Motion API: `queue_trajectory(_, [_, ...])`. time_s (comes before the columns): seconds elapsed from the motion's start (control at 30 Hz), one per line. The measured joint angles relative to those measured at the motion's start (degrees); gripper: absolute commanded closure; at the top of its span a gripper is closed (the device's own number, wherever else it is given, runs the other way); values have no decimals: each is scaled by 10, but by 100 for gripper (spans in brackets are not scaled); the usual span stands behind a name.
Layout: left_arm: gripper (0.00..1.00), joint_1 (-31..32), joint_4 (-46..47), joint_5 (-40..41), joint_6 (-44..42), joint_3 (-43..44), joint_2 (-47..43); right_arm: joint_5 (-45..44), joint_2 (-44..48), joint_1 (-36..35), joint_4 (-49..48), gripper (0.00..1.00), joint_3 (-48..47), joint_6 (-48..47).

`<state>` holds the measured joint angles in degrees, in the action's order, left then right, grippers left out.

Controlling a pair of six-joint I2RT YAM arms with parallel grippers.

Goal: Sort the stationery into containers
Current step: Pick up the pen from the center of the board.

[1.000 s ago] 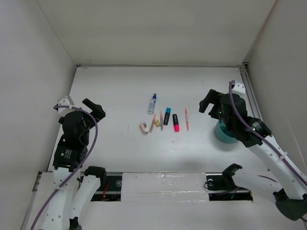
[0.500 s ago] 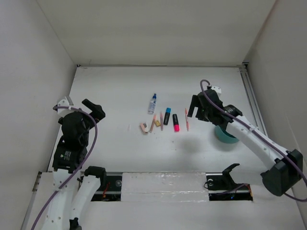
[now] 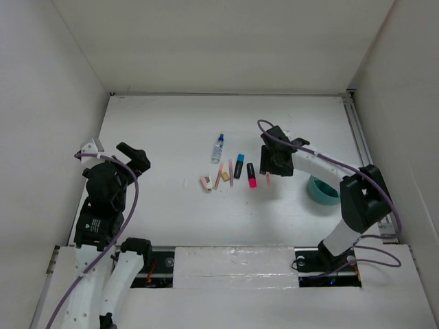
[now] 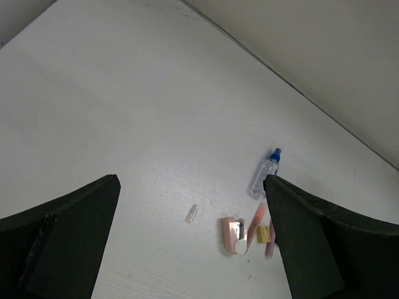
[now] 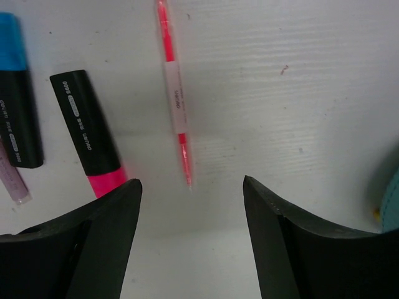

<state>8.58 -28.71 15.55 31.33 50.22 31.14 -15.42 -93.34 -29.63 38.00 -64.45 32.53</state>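
Observation:
The stationery lies in a row mid-table: a clear bottle with a blue cap (image 3: 218,148), a blue-black highlighter (image 3: 239,166), a pink-black highlighter (image 3: 251,175), thin pencils (image 3: 218,177) and eraser blocks (image 3: 205,183). My right gripper (image 3: 269,159) is open and hovers low over the rightmost orange-pink pencil (image 5: 176,99); in the right wrist view (image 5: 191,180) the pencil's tip lies between the fingers. The pink highlighter (image 5: 90,142) lies just left of it. The teal cup (image 3: 322,190) stands to the right. My left gripper (image 3: 134,156) is open and empty, far left of the items.
White walls enclose the table on three sides. In the left wrist view a small clear piece (image 4: 192,213) lies left of the pinkish eraser (image 4: 232,232), with the bottle (image 4: 265,174) beyond. The cup's rim shows at the right wrist view's edge (image 5: 393,199).
My right arm has swung left from above the teal cup and dropped low over the rightmost pencil. The left arm has not moved. No item has shifted.

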Motion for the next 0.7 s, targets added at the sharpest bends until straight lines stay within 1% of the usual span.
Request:
queue_trajectory(0.07, [0,0,0,-1,0,0,0,11,-19,3,-9,28,-10,-12])
queue_trajectory(0.17, [0,0,2,-1,0,0,0,24,-47,6,-14,33,-23,-26])
queue_trajectory(0.27, [0,0,2,-1,0,0,0,34,-71,11,-16,33,-31,-35])
queue_trajectory(0.33, [0,0,2,-1,0,0,0,37,-82,15,-16,37,-35,-41])
queue_trajectory(0.43, [0,0,2,-3,0,0,-2,42,-87,20,-16,41,-37,-45])
queue_trajectory(0.7, [0,0,2,-5,0,0,-3,51,-108,23,-14,42,-47,-56])
